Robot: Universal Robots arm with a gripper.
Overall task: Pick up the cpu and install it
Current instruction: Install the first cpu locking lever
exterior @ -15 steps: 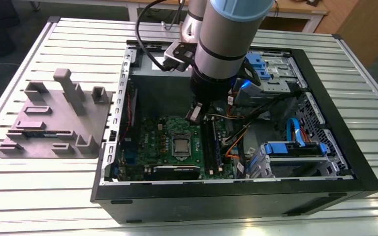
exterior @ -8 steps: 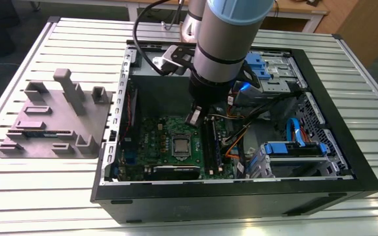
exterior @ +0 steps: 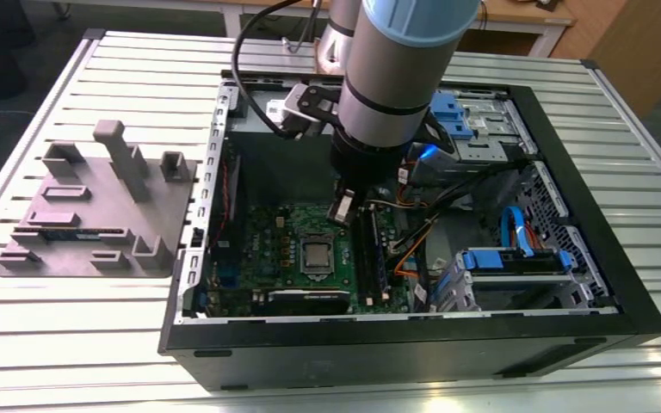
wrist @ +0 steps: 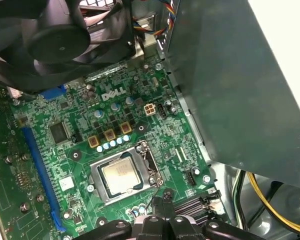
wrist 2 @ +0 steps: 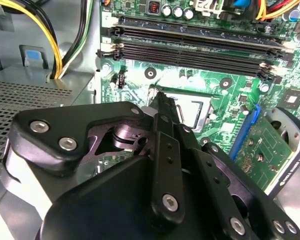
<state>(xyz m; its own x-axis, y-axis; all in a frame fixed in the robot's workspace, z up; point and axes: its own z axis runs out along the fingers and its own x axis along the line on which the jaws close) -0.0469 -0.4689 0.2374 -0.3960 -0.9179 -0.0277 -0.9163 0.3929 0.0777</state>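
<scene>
**Pincer poised over a seated chip**

Slatted aluminium worktop (exterior: pixel 66 344) carries an open black computer case (exterior: pixel 423 344) whose front wall runs along the worktop's near edge. Just inside that wall lies the green motherboard (exterior: pixel 273 237), and near its middle sits the metal-framed socket (exterior: pixel 318 255). The cpu (wrist: pixel 122 174), a small square with a pale metal top, lies flat inside that socket frame in the first wrist view; it also shows as a grey square (exterior: pixel 318 254) in the exterior view. Beside the socket run the long black memory slots (wrist 2: pixel 190 42). A blue drive bracket (exterior: pixel 515 258) stands toward the case's corner at the exterior view's right.

Above the board, just beyond the socket, hangs the pincer (exterior: pixel 343 209), its black fingers (wrist 2: pixel 166 145) drawn close together, clenched with nothing visible between them; the tips hover over the socket's edge without touching the cpu. The grey arm (exterior: pixel 394 77) rises from it toward the far edge of the worktop.

A grey moulded tray (exterior: pixel 89 215) rests right beside the case, toward the worktop's edge at the exterior view's left.
</scene>
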